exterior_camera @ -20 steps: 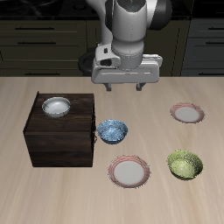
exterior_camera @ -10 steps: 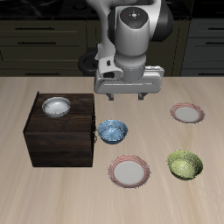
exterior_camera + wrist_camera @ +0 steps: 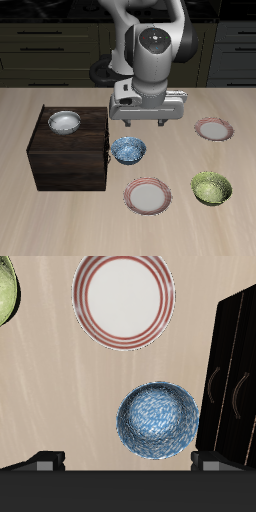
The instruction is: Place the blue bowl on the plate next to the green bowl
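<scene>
We look down on the wooden table [image 3: 40, 100], and the biggest thing on it is the dark cabinet [image 3: 68, 150], with a whitish-grey bowl [image 3: 64, 122] sitting on its top. Above the middle of the table we see the arm carrying the gripper [image 3: 143, 124], which hangs in the air over the table, its two fingers [image 3: 162, 122] spread wide apart and holding nothing. In the wrist view the gripper [image 3: 128, 459] shows only the two dark finger ends at the frame's edge, far apart from each other.

Next in size, we find the plate [image 3: 148, 195] near the table's front edge, bare, with the green bowl [image 3: 211, 187] just beside it; the wrist view shows the same plate [image 3: 123, 299] with its red rings and a sliver of the green bowl [image 3: 5, 291] at the frame's edge. A second plate [image 3: 213, 129] lies farther back, well apart from the first.

Now the blue bowl [image 3: 128, 150]: we see it resting upright on the table, just beside the cabinet's right side, farther back than the plate and apart from it. In the wrist view the blue bowl [image 3: 158, 419] lies between the spread fingers' line and the plate, close to the cabinet [image 3: 232, 371] doors.
</scene>
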You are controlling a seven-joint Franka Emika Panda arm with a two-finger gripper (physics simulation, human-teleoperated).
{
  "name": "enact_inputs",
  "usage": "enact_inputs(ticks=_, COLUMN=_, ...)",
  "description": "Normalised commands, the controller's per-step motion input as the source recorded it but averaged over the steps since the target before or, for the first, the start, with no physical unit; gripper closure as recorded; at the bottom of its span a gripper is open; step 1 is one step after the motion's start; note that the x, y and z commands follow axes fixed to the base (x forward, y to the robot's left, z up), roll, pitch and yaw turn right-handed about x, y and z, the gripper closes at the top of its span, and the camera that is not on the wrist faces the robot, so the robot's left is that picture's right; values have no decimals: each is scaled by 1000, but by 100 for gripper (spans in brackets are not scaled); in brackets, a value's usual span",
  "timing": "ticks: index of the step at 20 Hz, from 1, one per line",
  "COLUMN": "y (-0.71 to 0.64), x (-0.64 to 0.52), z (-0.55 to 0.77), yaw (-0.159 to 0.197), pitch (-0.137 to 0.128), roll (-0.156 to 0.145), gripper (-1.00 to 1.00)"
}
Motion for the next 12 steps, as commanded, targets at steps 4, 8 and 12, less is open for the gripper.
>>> enact_inputs(ticks=4, y=36, x=33, z=-244, yaw=2, pitch=26, roll=2, gripper=-100)
enact_inputs(ticks=8, y=-7, x=15, z=-253, yaw=-27, pitch=28, roll=-7, gripper=-100)
enact_inputs(ticks=12, y=-7, x=-17, z=-219, yaw=-28, pitch=26, roll=13, gripper=-100)
